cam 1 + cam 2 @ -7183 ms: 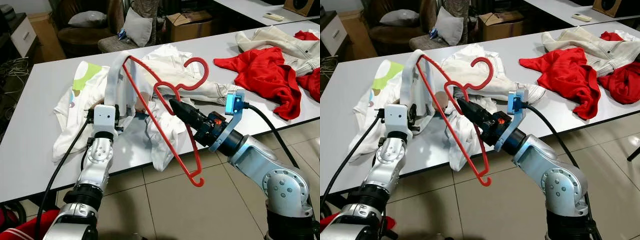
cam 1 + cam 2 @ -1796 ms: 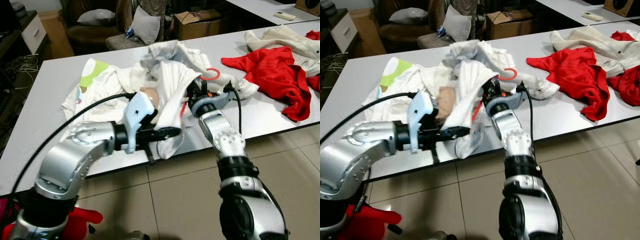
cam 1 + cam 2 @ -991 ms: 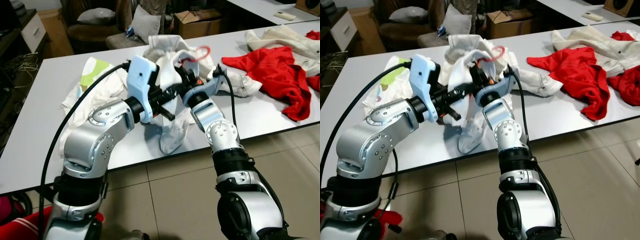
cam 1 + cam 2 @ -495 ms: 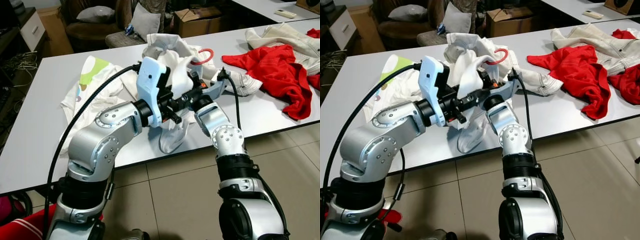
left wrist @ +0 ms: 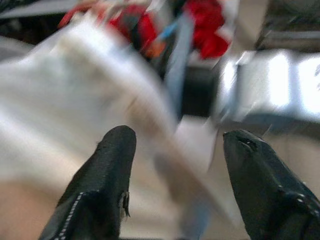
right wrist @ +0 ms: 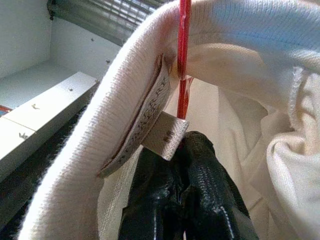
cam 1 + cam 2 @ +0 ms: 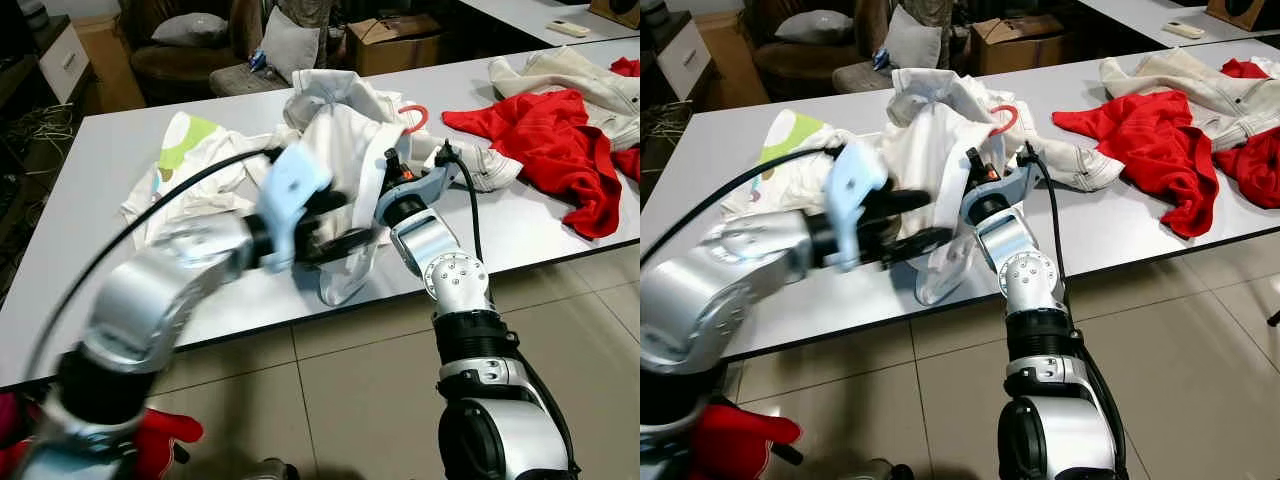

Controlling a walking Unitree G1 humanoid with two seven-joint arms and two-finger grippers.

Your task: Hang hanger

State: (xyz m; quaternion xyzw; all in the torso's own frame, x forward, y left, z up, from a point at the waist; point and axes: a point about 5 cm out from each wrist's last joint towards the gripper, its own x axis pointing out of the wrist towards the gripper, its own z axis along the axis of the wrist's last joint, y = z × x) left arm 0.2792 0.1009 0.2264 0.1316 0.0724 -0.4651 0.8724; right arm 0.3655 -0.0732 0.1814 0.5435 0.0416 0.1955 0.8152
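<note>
Red hanger is pinched inside the white shirt's collar by the right tool, propping it above the bench; left tool spread, empty.

The white garment hides all of the red hanger but its hook; the left arm is motion-blurred.

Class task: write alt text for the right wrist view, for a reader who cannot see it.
The right tool, its two black fingers closed together, grips a thin red hanger that runs up through the ribbed collar of a cream garment. A fabric label hangs inside the collar just above the fingertips.
</note>
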